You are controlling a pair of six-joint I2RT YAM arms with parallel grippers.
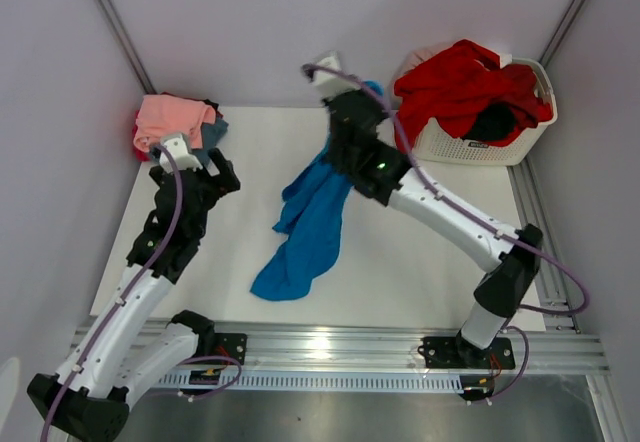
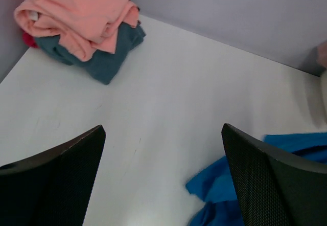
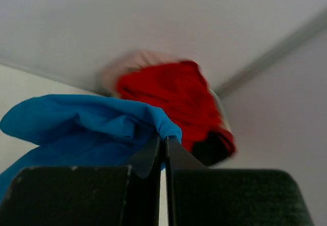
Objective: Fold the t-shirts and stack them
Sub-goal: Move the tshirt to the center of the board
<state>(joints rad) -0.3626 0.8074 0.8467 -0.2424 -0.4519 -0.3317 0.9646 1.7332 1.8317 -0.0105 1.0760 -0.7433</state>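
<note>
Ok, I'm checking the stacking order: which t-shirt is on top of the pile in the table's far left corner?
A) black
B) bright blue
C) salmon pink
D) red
C: the salmon pink t-shirt lies on top there, over the slate blue t-shirt, while the bright blue t-shirt hangs from the shut right gripper.

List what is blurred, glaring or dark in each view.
Top external: right gripper blurred, evenly lit, with glare on the metal rail. Left wrist: folded salmon pink t-shirt fairly crisp, the open left claw's black fingers dark. Right wrist: red cloth t-shirt in the background blurred; bright blue cloth t-shirt in the shut right claw clearer.
</note>
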